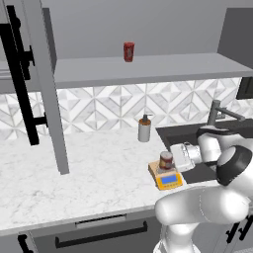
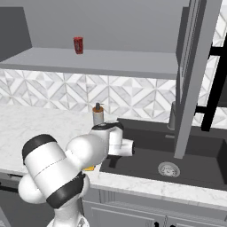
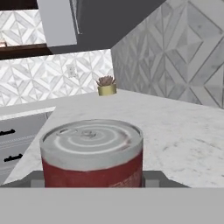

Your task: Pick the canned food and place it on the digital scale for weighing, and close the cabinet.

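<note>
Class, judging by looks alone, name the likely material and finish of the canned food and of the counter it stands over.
Canned food: probably metal; dull silvery lid with pressed concentric rings, red-brown side. Counter: seemingly polished marble or similar stone; white with grey veining.

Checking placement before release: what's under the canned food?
The canned food is held just above the digital scale, whose yellow body and blue display show in front. The weighing plate is directly beneath.

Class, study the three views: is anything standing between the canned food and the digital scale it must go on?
Nothing visible does. The canned food is still held just above the digital scale at the counter's edge beside the sink, right in front of the gripper. The cabinet door remains open.
</note>
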{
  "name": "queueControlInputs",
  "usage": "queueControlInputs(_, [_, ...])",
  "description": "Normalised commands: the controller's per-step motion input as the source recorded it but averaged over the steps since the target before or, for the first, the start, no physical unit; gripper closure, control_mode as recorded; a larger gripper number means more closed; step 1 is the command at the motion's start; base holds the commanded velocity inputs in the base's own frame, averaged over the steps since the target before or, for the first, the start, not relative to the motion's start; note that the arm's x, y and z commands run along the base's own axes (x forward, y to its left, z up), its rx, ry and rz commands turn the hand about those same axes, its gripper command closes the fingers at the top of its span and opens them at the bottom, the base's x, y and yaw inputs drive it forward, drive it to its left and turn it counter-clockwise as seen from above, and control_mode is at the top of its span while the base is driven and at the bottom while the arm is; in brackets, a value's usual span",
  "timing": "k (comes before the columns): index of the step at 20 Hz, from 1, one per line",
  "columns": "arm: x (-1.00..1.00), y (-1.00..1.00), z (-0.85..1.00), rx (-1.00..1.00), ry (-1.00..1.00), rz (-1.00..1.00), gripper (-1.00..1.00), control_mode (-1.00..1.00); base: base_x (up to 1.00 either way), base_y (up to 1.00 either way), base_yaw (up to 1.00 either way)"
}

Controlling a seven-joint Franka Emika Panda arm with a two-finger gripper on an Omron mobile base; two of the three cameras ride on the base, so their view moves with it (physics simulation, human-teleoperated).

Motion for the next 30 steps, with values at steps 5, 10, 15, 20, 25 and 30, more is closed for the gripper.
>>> queueControlInputs(5, [0.00,0.00,-0.47,0.00,0.00,0.05,1.00,-1.00,0.00,0.00,0.00])
queueControlInputs(10, [-0.19,0.02,-0.10,0.00,0.01,0.03,-1.00,-1.00,0.00,0.00,0.00])
queueControlInputs(15, [-0.19,0.09,-0.03,0.00,0.00,0.01,-1.00,-1.00,0.00,0.00,0.00])
queueControlInputs(20, [-0.08,0.28,-0.05,0.00,0.01,0.02,-1.00,-1.00,0.00,0.00,0.00])
queueControlInputs(25, [0.00,-0.04,-0.01,0.01,0.02,0.02,-1.00,-1.00,0.00,0.00,0.00])
queueControlInputs(30, [-0.06,-0.43,-0.08,0.03,0.06,0.03,-1.00,-1.00,0.00,0.00,0.00])
